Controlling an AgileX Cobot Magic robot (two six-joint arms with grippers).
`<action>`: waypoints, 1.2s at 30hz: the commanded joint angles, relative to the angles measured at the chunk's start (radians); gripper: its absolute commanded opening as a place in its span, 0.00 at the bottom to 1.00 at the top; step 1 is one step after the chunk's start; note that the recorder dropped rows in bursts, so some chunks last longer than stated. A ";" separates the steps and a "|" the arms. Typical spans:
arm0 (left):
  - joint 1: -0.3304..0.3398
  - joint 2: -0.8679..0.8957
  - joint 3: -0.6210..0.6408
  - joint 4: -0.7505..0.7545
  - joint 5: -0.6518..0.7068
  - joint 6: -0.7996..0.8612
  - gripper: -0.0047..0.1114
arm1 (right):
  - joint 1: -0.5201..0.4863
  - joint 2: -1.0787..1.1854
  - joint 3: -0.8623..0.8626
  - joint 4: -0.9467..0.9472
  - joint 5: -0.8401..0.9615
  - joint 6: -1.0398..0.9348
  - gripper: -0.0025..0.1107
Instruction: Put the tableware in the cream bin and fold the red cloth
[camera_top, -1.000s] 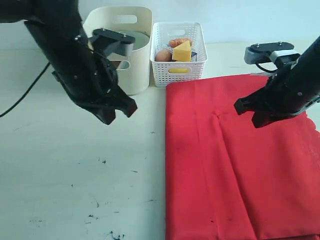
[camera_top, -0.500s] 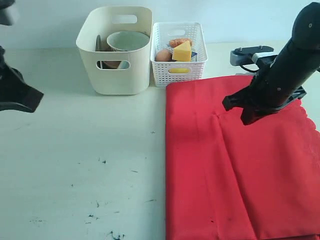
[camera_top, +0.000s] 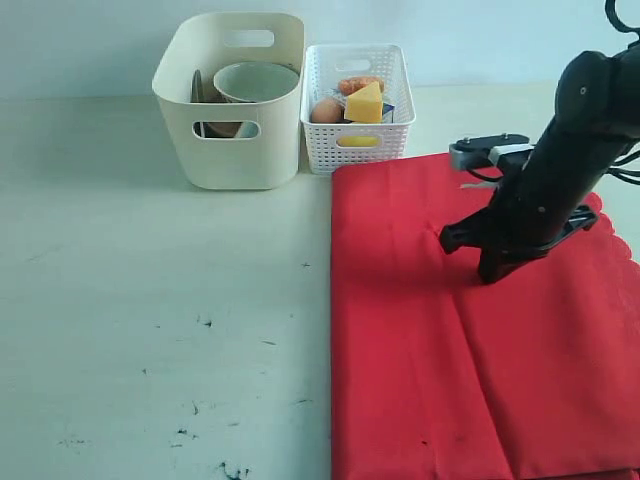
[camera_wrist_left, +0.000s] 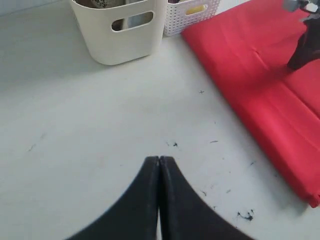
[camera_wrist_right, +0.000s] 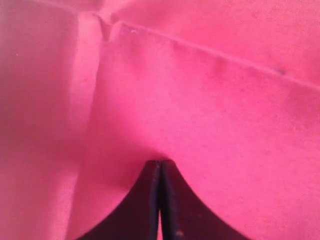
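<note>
Pale scuffed tabletop (camera_top: 150, 300): the fold is the step I have in hand.
I see a pale green-white bowl (camera_top: 255, 80) inside the tall cream plastic bin (camera_top: 240, 160). The large plain red cloth (camera_top: 400, 380) lies flat to the right of that bin, nearer the camera. My right gripper (camera_wrist_right: 159, 167), jaws pressed together and empty, sits low over a crease in the cloth; contact I cannot confirm. My left gripper (camera_wrist_left: 159, 162), likewise closed and empty, hangs over bare table away from the bin. I judge I should open the jaws before pinching, take one edge cleanly and carry it across evenly.
</note>
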 joint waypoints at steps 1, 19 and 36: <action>0.003 -0.087 0.057 0.003 -0.037 -0.011 0.04 | 0.002 0.027 -0.006 -0.052 -0.021 0.037 0.02; 0.003 -0.237 0.071 0.003 -0.038 -0.048 0.04 | -0.151 0.092 -0.004 -0.412 0.076 0.358 0.02; 0.003 -0.328 0.093 -0.013 -0.034 -0.059 0.04 | -0.245 0.196 -0.094 -0.333 -0.018 0.342 0.02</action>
